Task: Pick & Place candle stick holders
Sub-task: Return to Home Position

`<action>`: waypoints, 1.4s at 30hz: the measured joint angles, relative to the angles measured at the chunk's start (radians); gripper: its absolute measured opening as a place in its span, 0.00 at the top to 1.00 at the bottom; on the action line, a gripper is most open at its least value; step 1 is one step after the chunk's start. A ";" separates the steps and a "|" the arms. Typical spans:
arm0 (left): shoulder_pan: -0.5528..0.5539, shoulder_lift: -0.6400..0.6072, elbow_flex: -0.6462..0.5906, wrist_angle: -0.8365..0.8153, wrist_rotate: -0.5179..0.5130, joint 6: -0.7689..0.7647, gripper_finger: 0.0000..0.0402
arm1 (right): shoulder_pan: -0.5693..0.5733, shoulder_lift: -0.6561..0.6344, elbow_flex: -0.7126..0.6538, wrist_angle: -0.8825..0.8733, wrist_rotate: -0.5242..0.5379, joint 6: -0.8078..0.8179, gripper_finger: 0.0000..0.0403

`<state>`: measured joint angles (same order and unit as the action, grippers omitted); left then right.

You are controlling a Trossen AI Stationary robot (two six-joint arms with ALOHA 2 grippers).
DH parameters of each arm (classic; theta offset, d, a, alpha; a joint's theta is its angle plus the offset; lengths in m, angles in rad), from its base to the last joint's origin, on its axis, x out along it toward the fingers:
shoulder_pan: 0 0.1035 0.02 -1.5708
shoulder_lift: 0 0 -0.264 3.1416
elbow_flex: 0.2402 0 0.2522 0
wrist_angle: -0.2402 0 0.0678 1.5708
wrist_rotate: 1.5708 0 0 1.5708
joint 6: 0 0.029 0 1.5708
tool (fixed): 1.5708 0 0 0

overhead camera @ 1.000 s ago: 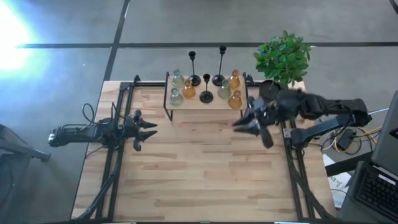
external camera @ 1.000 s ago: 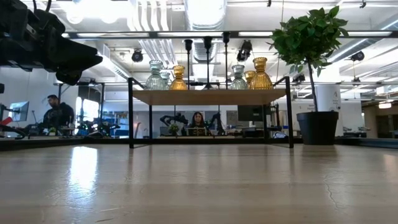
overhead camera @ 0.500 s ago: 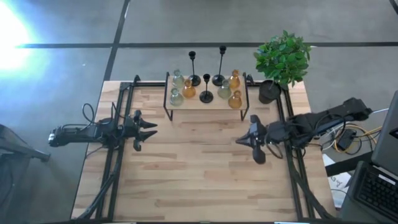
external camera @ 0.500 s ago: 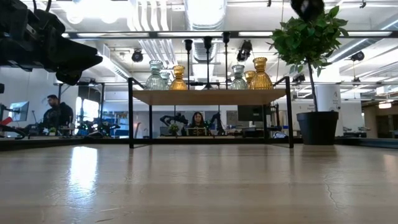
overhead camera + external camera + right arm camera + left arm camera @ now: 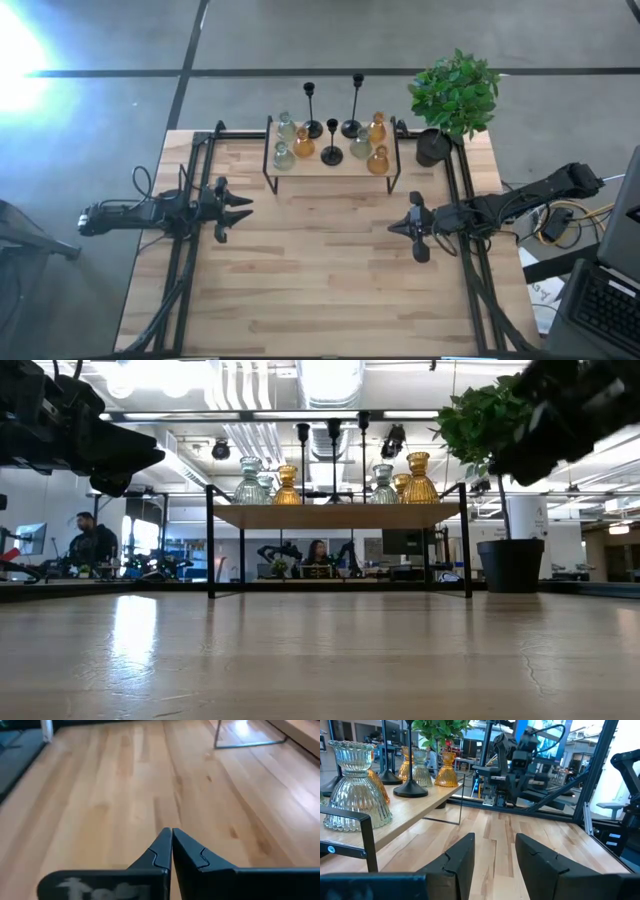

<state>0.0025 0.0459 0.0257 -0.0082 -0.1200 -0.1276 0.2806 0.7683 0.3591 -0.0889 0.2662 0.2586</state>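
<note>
The candle stick holders stand on a wooden shelf (image 5: 322,168) at the table's far middle: amber glass ones (image 5: 303,146), clear-grey ones (image 5: 283,156) and black thin-stemmed ones (image 5: 331,152). In the low view they show on top of the shelf (image 5: 335,515). My left gripper (image 5: 246,212) waits at the table's left, level and open, nothing between its fingers (image 5: 495,847). My right gripper (image 5: 392,227) hovers over the table's right half, near of the shelf's right end. It is shut (image 5: 171,831) and empty, slanting down toward the bare wood.
A green plant (image 5: 455,92) in a black pot (image 5: 433,148) stands at the far right corner. Black metal frames (image 5: 470,280) run along both table sides. A laptop (image 5: 610,300) sits past the right edge. People (image 5: 92,540) sit in the room beyond.
My right gripper has sunk from high beside the shelf's right end and moved a little toward the table's near edge, its arm folding back toward the right edge. In the low view the arm has come into the upper right corner.
</note>
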 joint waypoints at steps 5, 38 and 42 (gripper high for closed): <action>0.000 0.000 0.000 0.000 0.000 0.000 0.63 | -0.019 -0.051 -0.060 -0.002 -0.001 -0.107 0.98; 0.000 0.003 0.000 -0.001 0.000 0.000 0.63 | -0.019 -0.560 -0.349 0.140 0.048 -0.209 0.98; 0.000 0.003 0.000 -0.001 0.000 0.000 0.63 | -0.019 -0.591 -0.349 0.142 0.048 -0.209 0.98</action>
<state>0.0029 0.0486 0.0257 -0.0090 -0.1200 -0.1280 0.2615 0.1770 0.0099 0.0532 0.3145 0.0496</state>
